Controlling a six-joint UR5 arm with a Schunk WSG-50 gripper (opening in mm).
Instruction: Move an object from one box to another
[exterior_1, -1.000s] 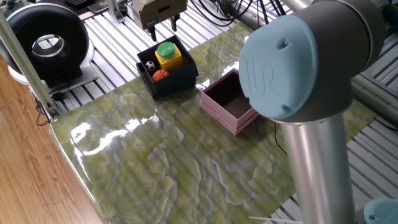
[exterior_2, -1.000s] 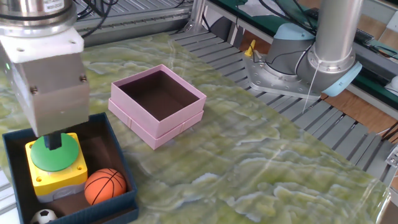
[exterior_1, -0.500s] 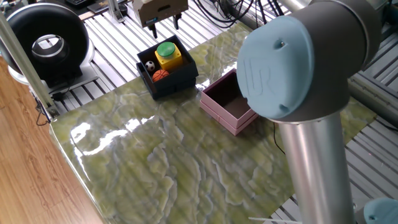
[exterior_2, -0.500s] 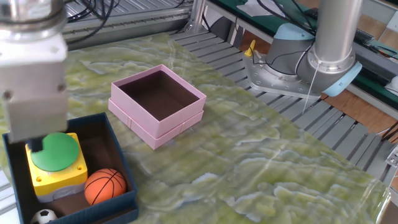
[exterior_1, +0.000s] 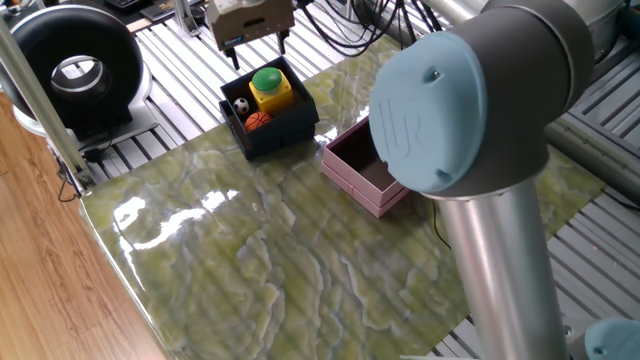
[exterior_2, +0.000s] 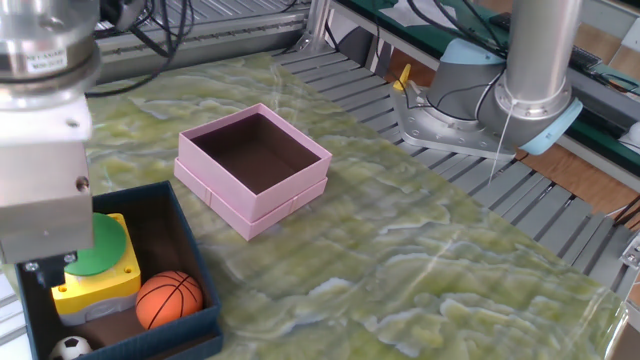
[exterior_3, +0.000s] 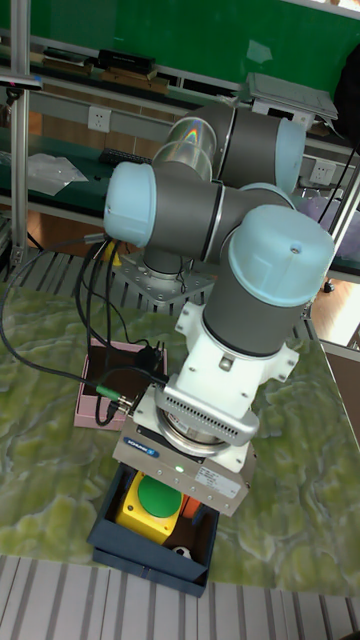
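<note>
The dark navy box (exterior_1: 285, 135) stands at the far end of the marbled table. It holds a yellow push-button block with a green cap (exterior_1: 268, 84), a small basketball (exterior_1: 258, 120) and a tiny soccer ball (exterior_1: 240, 104). My gripper (exterior_1: 258, 42) hangs open above the box's far edge, fingers apart and holding nothing. In the other fixed view the gripper (exterior_2: 50, 270) partly covers the green cap (exterior_2: 100, 245); the basketball (exterior_2: 168, 300) lies beside it. The pale pink box (exterior_1: 355, 190) sits empty close by, its dark inside showing (exterior_2: 255, 160).
A black round fan unit (exterior_1: 75, 70) stands on the slatted frame left of the table. Cables run behind the navy box. The arm's base (exterior_2: 480, 120) is bolted beyond the table's right side. The arm's big elbow joint (exterior_1: 460, 100) hides part of the pink box.
The gripper has barely moved. The objects in the box have not moved.
</note>
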